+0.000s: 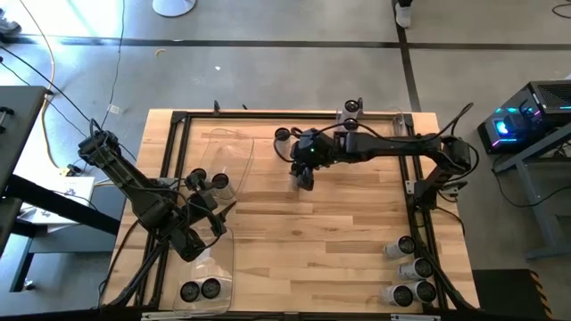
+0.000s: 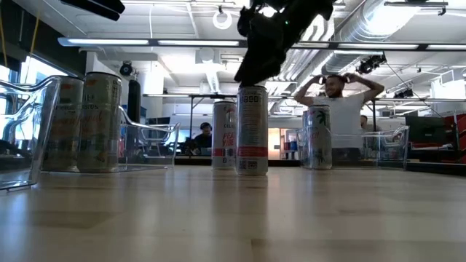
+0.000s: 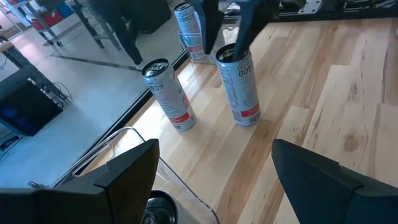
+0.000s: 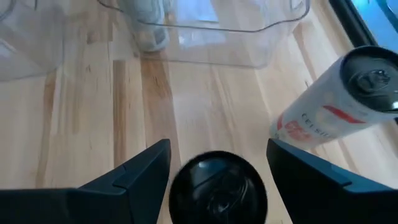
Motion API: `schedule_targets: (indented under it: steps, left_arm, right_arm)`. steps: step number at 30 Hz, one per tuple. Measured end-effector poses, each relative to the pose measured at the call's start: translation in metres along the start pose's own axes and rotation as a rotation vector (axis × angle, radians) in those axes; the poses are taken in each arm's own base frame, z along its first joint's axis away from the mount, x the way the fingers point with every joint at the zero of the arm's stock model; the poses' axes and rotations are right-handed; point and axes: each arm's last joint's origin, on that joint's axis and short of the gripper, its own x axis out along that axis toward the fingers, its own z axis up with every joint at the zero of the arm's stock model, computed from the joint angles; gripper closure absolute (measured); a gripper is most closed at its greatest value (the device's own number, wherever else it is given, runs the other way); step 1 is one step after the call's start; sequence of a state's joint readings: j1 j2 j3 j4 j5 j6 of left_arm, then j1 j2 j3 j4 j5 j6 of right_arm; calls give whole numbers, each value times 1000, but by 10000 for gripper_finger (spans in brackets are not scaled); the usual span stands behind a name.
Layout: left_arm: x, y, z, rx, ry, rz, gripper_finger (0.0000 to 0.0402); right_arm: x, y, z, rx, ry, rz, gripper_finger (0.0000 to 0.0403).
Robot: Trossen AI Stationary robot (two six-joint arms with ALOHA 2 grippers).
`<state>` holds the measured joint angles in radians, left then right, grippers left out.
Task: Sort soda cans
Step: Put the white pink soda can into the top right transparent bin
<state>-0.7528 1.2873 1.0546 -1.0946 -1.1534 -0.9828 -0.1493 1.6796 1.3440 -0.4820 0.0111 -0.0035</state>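
Between my right gripper's [image 4: 217, 163] spread fingers, the wrist view shows a dark can top [image 4: 217, 186], not pinched; the low view shows this tall silver can [image 2: 252, 131] upright beneath the gripper. Beside it stands a second can [image 3: 169, 94]. My left gripper [image 1: 207, 212], also spread and empty, hovers over the clear bin [image 1: 234, 156]. More cans [image 1: 410, 267] crowd my right corner.

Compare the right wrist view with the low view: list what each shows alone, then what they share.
Only the right wrist view: the right gripper with open fingers either side of a can's dark top.

Only the low view: a far pair, and people in the room behind.

Both: the can under the right gripper, its red-and-white neighbour, and the two cans in the clear bin.
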Motion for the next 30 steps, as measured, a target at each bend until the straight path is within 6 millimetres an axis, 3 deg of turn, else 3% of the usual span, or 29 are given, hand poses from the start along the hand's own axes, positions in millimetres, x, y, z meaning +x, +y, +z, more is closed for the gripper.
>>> schedule_targets:
  steps: [16,30]
  left_arm:
    - [0,0,0,1,1,1,97]
    - [0,0,-1,5,17,-8,97]
  right_arm:
    - [15,0,-11,24,111,9,143]
    - [2,0,7,49,107,9,143]
